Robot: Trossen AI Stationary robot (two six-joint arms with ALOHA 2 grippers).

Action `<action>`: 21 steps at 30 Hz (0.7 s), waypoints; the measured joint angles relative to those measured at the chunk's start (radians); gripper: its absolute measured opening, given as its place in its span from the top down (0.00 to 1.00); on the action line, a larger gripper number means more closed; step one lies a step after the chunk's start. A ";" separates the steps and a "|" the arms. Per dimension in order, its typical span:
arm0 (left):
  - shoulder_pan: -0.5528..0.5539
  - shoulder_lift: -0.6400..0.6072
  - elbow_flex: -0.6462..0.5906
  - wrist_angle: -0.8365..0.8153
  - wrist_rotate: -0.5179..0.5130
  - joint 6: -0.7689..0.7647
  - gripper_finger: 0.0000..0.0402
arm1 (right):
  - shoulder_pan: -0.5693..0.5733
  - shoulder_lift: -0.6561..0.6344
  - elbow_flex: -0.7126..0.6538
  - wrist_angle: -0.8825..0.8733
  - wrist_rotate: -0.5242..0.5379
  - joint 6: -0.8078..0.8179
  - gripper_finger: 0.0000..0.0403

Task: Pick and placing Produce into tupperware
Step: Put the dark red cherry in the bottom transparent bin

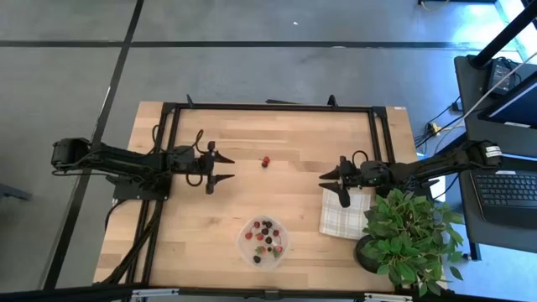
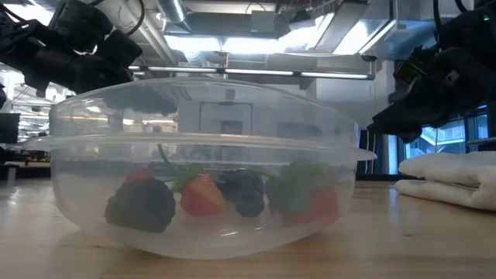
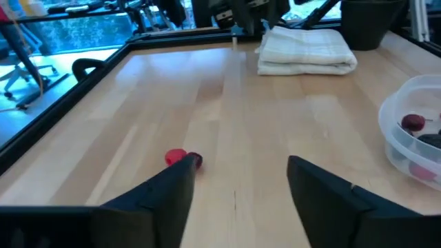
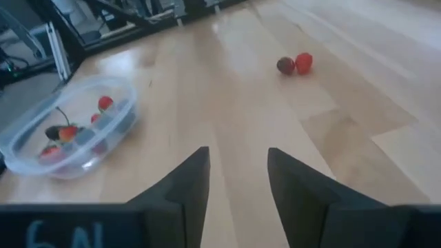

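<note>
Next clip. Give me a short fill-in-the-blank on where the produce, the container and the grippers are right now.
1. Most of the produce lies inside the ____.
2. Two loose pieces lie on the bare ____, between the two arms.
3. The left gripper is open and holds ____.
4. The right gripper hovers at the edge of the folded checked ____.

Missing words: tupperware; table; nothing; cloth

A folded white checked cloth (image 1: 342, 216) lies on the wooden table (image 1: 201, 226), near its right edge. Touching the cloth's right side, a leafy green potted plant (image 1: 411, 231) in a dark pot stands at the table's corner, leaves overhanging the cloth.
</note>
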 joint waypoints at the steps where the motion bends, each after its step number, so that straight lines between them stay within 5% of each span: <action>1: 0.000 0.000 0.000 0.000 0.005 0.010 0.42 | 0.000 0.000 -0.001 0.001 0.000 0.022 0.63; 7: 0.000 0.000 0.000 -0.011 0.001 0.011 0.27 | 0.000 0.000 0.021 0.027 0.000 0.049 0.63; 13: 0.001 0.009 0.010 -0.029 0.006 -0.039 0.25 | 0.000 0.000 0.038 0.030 0.001 -0.037 0.63; 21: 0.008 0.146 0.231 -0.105 0.050 0.033 0.25 | -0.001 0.000 0.038 0.089 0.067 -0.156 0.63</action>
